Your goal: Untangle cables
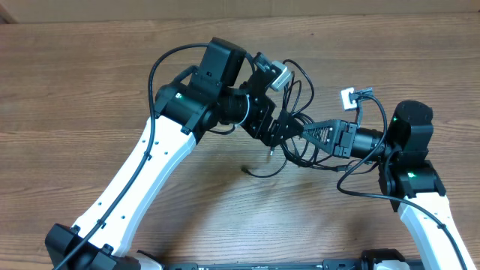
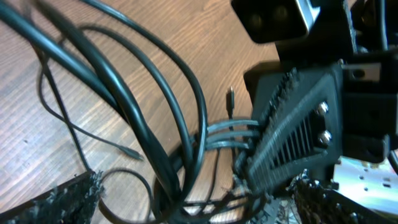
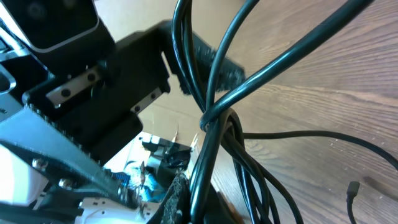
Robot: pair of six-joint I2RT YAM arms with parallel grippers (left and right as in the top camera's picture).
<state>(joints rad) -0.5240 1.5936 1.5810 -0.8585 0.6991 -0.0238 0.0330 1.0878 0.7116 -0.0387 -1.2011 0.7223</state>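
The cables (image 1: 294,150) hang in a black tangle above the worktop (image 1: 90,75) just right of centre. Their loops reach toward 12 o'clock, and one loose plugged end (image 1: 247,170) trails out at 8 o'clock. The right claw (image 1: 306,133), reaching in from 3 o'clock, is clamped tight on several strands of the bundle. The left claw (image 1: 279,129), at 10 o'clock of the knot, has its fingers (image 2: 71,199) spread wide; strands run through the gap, and it grips none of them.
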